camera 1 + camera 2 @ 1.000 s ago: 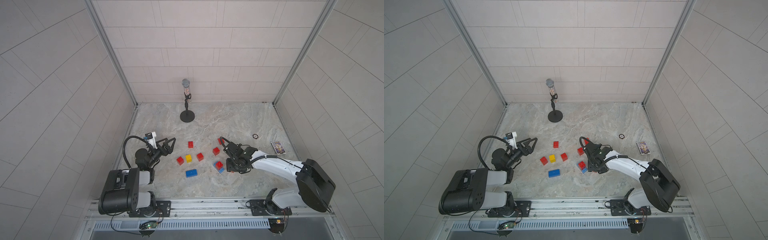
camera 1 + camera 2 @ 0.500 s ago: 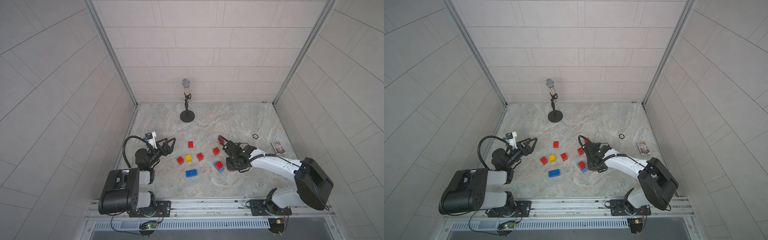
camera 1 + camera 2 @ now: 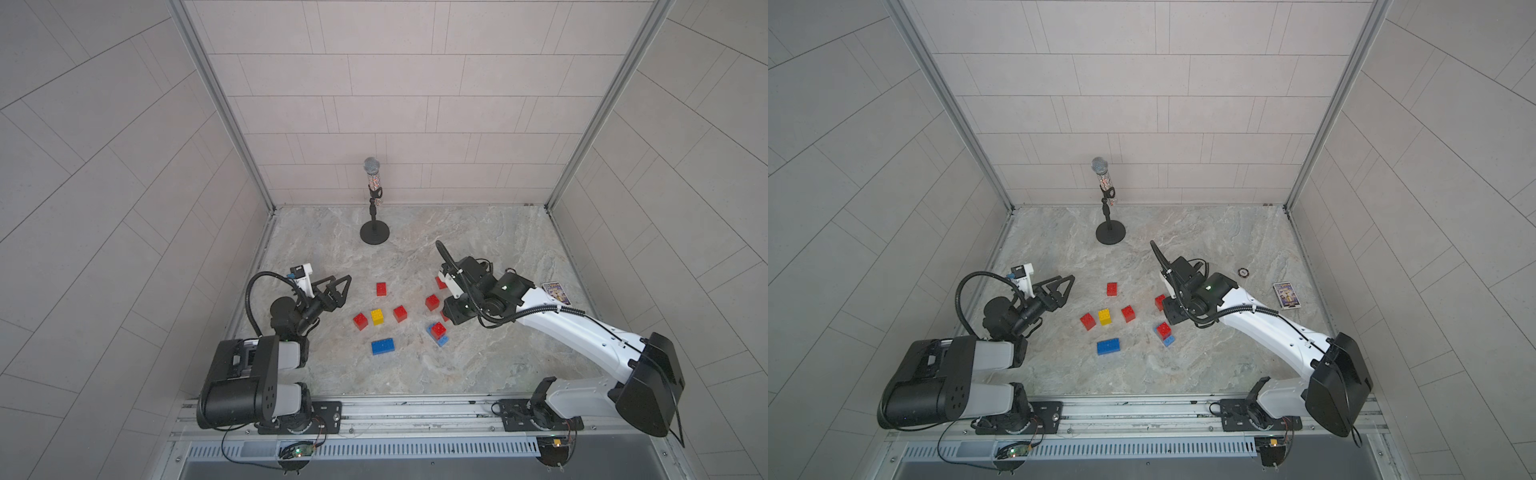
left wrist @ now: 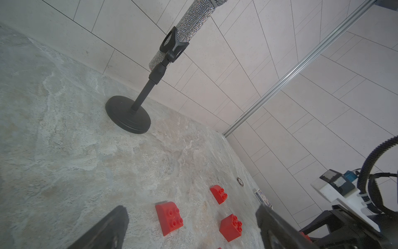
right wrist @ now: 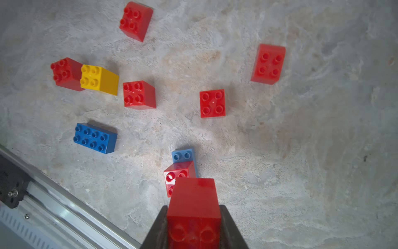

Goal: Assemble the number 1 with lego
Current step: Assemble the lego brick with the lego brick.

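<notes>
Currently right gripper (image 5: 193, 213) has jaws clamped on a small red studded plastic brick (image 5: 193, 198) close by the second red brick (image 5: 175, 172) seated on the light-blue long brick (image 5: 183, 155) on the marble table (image 5: 301, 151); left gripper (image 3: 337, 286) sits wide-jawed well apart, so an off-stud press could tip the unbraced stack.

7 red bricks (image 5: 212, 103); 1 yellow brick (image 5: 94, 78); 2 blue bricks (image 5: 94, 138); 1 microphone (image 3: 374, 178); 1 box (image 3: 1286, 295); 1 ring (image 3: 1243, 272)

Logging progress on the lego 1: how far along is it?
Done: one red brick sits on the light blue brick. In hand: the right gripper is shut on a second red brick. Left: five red bricks, the yellow brick and the dark blue brick lie loose.
</notes>
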